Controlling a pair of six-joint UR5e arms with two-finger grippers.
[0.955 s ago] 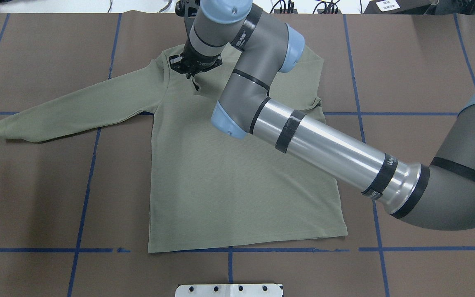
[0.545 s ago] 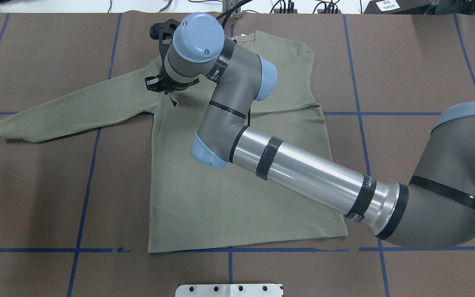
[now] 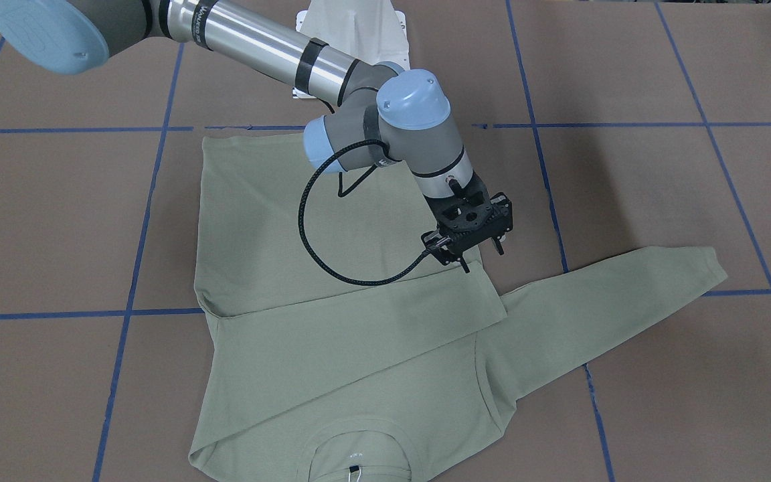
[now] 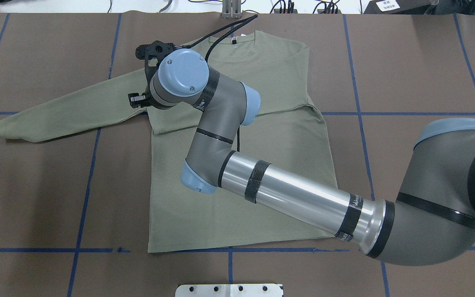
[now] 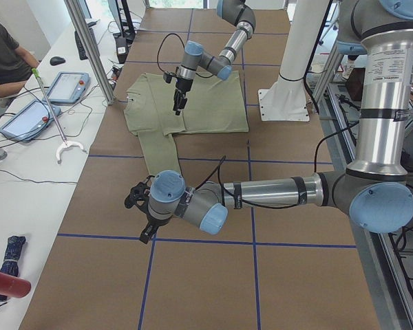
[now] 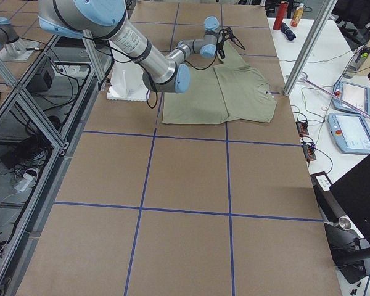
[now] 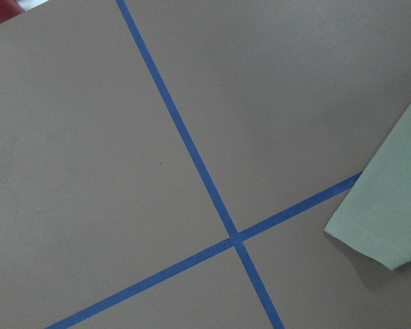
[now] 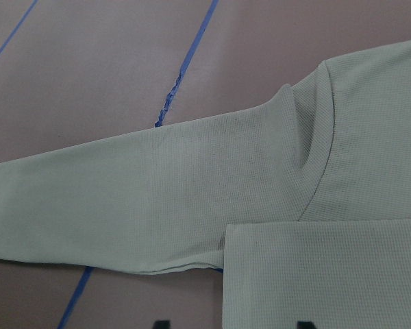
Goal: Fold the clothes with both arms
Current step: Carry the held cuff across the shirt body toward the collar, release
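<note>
The right pincer [image 3: 484,261] hangs open over the shirt [image 3: 272,221], at its folded-over cuff.

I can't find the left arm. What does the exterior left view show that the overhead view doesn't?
Only exterior left: the left arm, stretched low over the table near the outstretched sleeve's cuff, plus a person and tablets alongside. Only overhead: the neck tag and the folded sleeve's edge across the chest, too small to make out from the side. Both: the shirt and the right arm reaching over it.
</note>
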